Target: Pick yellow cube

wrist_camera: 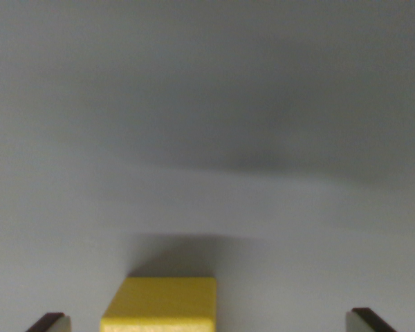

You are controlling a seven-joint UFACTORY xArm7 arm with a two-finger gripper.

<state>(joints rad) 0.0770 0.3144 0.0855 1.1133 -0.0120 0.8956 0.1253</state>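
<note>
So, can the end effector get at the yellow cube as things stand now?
Probably yes. The yellow cube lies between the open end effector fingertips, nearer the wrist view's left one, with bare grey surface around it and nothing in the way.

Plain grey surface (207,104) — seemingly shadowed
</note>
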